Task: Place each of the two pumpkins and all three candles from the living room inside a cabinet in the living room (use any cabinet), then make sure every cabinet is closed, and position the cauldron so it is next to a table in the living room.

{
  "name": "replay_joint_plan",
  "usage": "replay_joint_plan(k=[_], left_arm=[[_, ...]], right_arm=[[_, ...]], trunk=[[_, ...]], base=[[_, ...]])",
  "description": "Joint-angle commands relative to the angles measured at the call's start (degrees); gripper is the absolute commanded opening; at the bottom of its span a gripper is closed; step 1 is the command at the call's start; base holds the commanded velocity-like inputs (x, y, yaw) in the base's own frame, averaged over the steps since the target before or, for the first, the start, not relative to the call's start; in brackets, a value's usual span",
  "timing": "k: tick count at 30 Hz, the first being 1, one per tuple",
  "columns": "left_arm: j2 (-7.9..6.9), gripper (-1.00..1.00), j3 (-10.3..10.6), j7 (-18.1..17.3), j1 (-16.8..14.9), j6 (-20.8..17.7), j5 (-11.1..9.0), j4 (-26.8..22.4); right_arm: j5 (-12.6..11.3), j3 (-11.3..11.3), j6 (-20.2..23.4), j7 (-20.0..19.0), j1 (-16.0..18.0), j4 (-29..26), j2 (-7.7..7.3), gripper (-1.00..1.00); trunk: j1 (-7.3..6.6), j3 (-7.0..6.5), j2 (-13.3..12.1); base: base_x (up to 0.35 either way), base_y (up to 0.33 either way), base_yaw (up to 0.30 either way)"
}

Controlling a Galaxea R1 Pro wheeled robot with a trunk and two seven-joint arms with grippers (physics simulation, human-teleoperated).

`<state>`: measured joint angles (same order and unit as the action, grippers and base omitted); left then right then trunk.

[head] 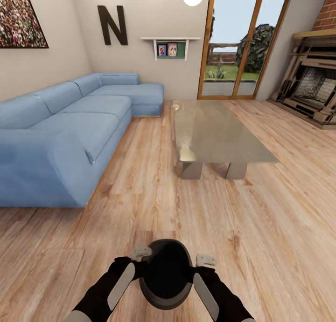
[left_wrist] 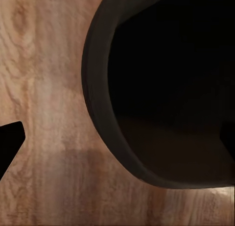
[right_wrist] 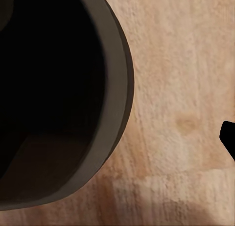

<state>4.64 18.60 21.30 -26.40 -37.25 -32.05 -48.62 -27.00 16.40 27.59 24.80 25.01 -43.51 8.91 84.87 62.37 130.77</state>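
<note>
Near the robot, low in the head view: cauldron [head: 166,275] between both arms, left gripper [head: 140,253] at its left flank, right gripper [head: 206,260] at its right. Ahead, well apart across open floor [head: 140,196]: the table [head: 214,135]. Left of that surface, along the wall: sofa [head: 60,131]. Behind the table: glass doors [head: 235,42]. Far right: fireplace [head: 312,89]. On the back wall, above the sofa's end: shelf [head: 170,44].
</note>
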Motion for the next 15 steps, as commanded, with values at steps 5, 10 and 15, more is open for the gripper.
replay_joint_plan(k=[5,10,15], left_arm=[[-0.07,1.00,0.1,-1.8,0.0,-0.1,-0.2,-0.1],[-0.09,1.00,0.1,-2.1,0.0,0.0,-0.1,-0.1],[-0.08,1.00,0.1,-2.1,0.0,0.0,0.0,-0.1]], right_arm=[[-0.6,0.2,0.1,0.5,0.0,0.0,-0.04,1.00],[-0.6,0.2,0.1,0.5,0.0,0.0,-0.04,1.00],[-0.5,0.2,-0.2,0.5,0.0,0.0,-0.04,1.00]], trunk=[[1.09,0.95,2.0],[2.19,1.85,4.0],[3.29,2.75,6.1]], base=[[0.000,0.000,0.000],[0.000,0.000,0.000],[0.000,0.000,0.000]])
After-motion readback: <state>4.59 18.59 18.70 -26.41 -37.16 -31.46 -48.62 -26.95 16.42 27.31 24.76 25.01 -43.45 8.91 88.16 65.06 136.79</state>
